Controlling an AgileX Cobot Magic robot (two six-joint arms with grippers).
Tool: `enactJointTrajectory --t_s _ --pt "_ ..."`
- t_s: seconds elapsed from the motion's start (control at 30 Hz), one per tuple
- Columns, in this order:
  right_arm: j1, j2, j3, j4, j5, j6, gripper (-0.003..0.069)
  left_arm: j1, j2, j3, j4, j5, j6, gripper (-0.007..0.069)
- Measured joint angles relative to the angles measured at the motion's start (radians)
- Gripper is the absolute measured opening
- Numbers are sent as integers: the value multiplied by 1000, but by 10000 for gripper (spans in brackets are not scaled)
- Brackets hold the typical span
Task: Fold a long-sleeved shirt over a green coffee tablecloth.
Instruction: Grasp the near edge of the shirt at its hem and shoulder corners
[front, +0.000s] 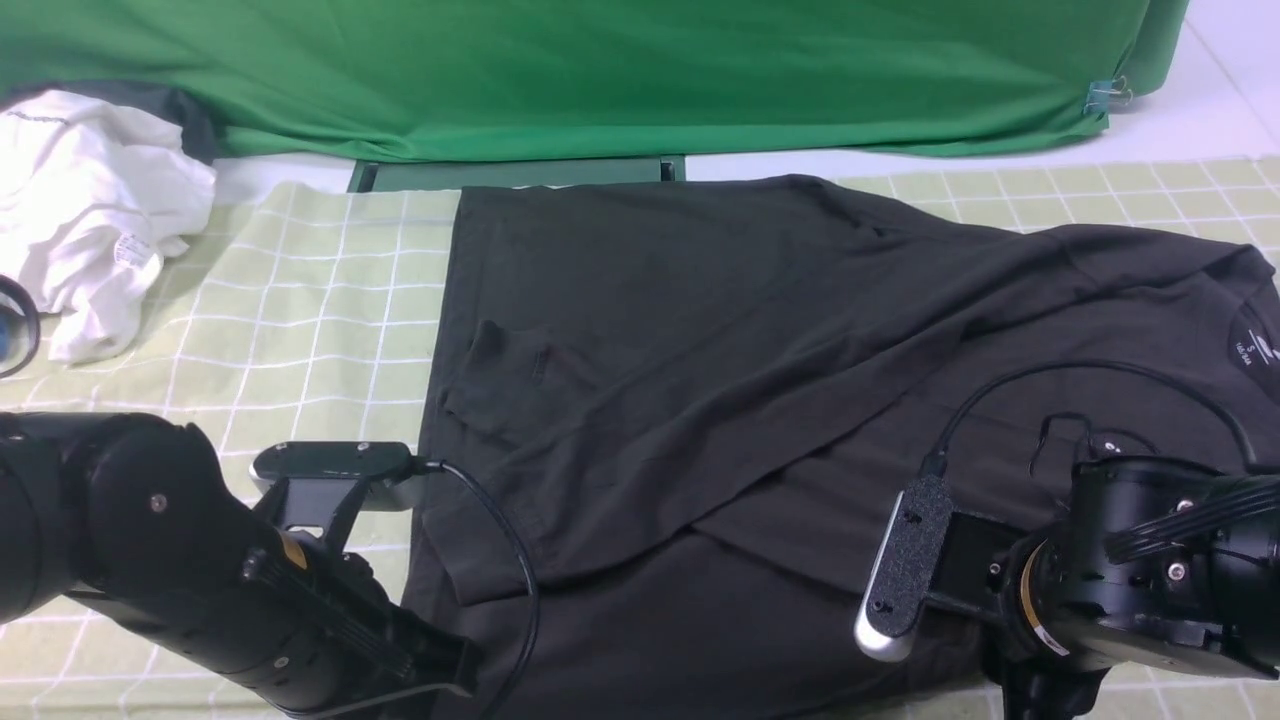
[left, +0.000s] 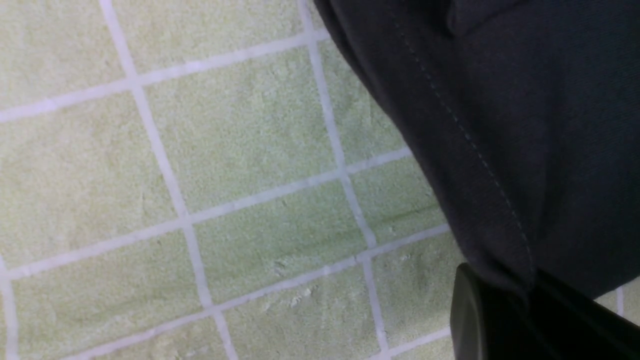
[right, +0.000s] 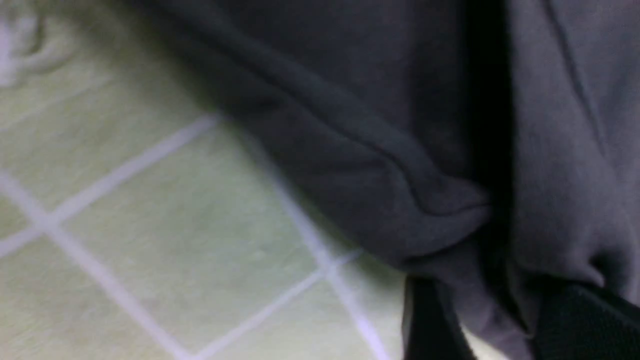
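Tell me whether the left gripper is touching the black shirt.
Touching. The left wrist view shows the left gripper shut, its fingers pinching the stitched hem of the long-sleeved shirt.

- Neck label (front: 1262, 348), white print inside the collar of the long-sleeved shirt (front: 700, 330), right edge of the scene: a small mark and short lines are seen, too small to be read.
- Tag (front: 131, 250) on the white garment (front: 90, 200), far left: print illegible.
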Motion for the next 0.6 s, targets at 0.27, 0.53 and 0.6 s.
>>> enactJointTrajectory --t_s 0.27,0.53,0.6 --pt "0 0 0 -43 -27 65 377 0 0 0 0 0 0 24" --pt "0 17 0 -42 -54 91 36 0 0 -3 -12 32 -4 24" --pt "0 15 -5 -20 -41 91 19 0 0 -12 -3 65 -4 24"
